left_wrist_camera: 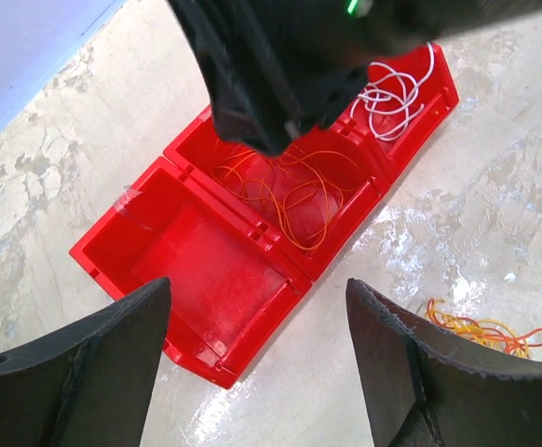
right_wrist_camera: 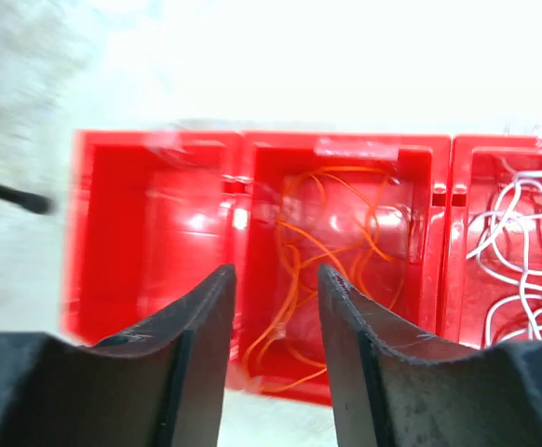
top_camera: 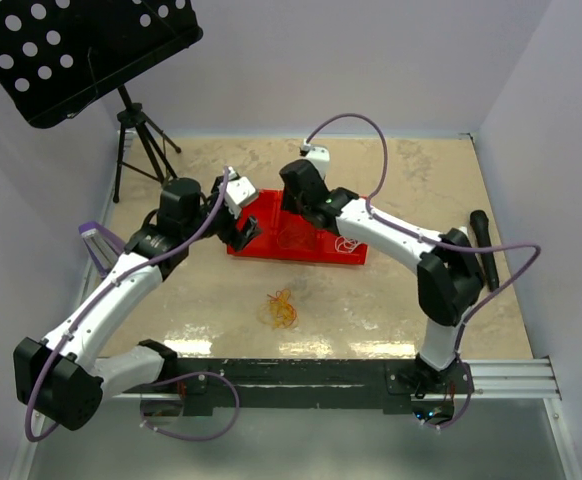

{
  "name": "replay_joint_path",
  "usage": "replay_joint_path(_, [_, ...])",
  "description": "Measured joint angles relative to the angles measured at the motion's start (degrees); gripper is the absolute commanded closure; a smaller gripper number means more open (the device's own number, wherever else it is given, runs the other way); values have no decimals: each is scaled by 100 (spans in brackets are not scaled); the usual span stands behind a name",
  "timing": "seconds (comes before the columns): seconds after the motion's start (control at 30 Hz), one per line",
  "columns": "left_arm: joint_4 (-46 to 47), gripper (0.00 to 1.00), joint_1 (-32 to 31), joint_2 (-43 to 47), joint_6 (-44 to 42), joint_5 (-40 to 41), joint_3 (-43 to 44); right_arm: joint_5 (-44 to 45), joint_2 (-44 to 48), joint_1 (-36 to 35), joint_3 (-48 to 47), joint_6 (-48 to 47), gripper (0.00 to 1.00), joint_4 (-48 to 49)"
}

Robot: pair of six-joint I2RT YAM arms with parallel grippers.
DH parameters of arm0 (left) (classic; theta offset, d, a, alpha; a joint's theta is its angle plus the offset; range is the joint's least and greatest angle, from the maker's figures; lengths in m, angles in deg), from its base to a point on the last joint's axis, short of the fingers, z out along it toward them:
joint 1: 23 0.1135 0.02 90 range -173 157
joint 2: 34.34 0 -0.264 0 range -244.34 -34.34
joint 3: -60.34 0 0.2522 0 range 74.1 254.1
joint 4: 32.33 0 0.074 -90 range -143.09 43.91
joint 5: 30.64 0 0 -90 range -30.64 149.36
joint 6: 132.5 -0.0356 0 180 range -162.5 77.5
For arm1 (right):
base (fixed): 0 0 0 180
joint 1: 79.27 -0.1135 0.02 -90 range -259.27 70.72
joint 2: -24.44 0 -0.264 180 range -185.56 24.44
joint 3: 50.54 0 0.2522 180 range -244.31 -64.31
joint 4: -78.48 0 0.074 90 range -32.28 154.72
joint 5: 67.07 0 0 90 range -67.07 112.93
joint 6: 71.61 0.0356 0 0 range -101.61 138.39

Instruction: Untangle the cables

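Directly over the middle compartment of the red tray (right_wrist_camera: 80, 242) hangs the right gripper (right_wrist_camera: 276, 275), pointing down. Its two dark fingers stand a modest way apart with nothing pinched between them. The orange cable (right_wrist_camera: 331, 228) seen through the gap lies loose on the compartment floor, coiled in several slack loops, and the fingers do not touch it.

To the right of that, in the neighbouring compartment, the white cable (right_wrist_camera: 522, 251) sits in its own heap of curls. The third compartment, on the other side of the orange one, shows only its glossy red floor.

Off to the left of the tray, the left gripper (left_wrist_camera: 257, 307) is raised above the table (top_camera: 391, 310) and aimed at the tray's near-left corner. Its jaws are spread wide and hold nothing. From its wrist view the right gripper's black body blocks part of the middle compartment (the orange loops show below it all the same).

A separate small tangle (top_camera: 279, 310) of orange and red strands lies on the bare tabletop in front of the tray, nearer the arm bases and well apart from both grippers. How many cords make it up I cannot tell.

A black perforated music stand (top_camera: 81, 50) stands at the far left corner, on the tabletop.
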Motion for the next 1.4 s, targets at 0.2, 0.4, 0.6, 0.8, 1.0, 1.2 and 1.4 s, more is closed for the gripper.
replay_joint_path(0.2, [-17,15,9,0,-26,-214,-181,-173,752,0,326,63,55,37])
replay_joint_path(0.4, [-758,15,-39,-264,-802,-1425,-352,-581,1897,0,1803,216,56,256])
replay_joint_path(0.6, [-1309,15,-636,-658,-1486,-1731,-549,-850,3344,-15,3150,538,58,396])
replay_joint_path(0.8, [-1250,17,-1176,-1095,-2087,-1696,-553,-870,3825,-17,3506,695,60,367])
replay_joint_path(1.0, [-1296,28,-1189,-1740,-2802,-1589,-553,-872,3847,-28,3512,754,67,365])
replay_joint_path(1.2, [-1397,39,-1202,-2026,-3429,-1600,-382,-872,3849,-33,3510,807,73,363])
replay_joint_path(1.4, [-1397,44,-1228,-2149,-3606,-1801,-116,-872,3901,-33,3512,857,77,363])
